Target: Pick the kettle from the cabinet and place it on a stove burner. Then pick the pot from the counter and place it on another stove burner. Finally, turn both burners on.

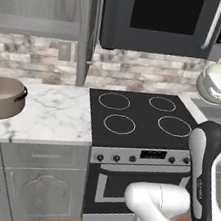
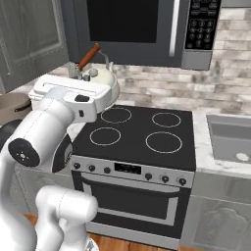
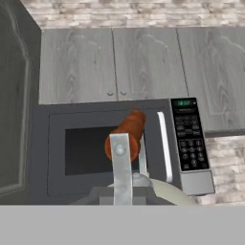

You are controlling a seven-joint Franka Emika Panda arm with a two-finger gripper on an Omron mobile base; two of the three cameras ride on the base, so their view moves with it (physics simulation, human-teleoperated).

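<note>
My gripper (image 2: 78,81) is shut on the small cream-white kettle (image 2: 101,81), holding it in the air in front of the microwave, well above the black cooktop. The kettle (image 1: 214,82) also shows at the right edge of the left base view. Its reddish-brown handle bar (image 3: 125,134) sits close ahead in the hand view; my fingertips are hidden. The four burner rings (image 1: 119,124) (image 2: 163,142) are all bare. The wide taupe pot (image 1: 2,96) stands on the marble counter (image 1: 56,114) left of the stove. The cabinet (image 1: 35,24) is open, its shelf bare and its dark door (image 2: 29,34) swung out.
A black microwave (image 1: 162,19) hangs over the stove, just behind the raised kettle. A row of knobs (image 1: 116,158) runs along the stove front. A sink (image 2: 230,142) lies in the counter right of the stove. My own arm crosses the lower part of both base views.
</note>
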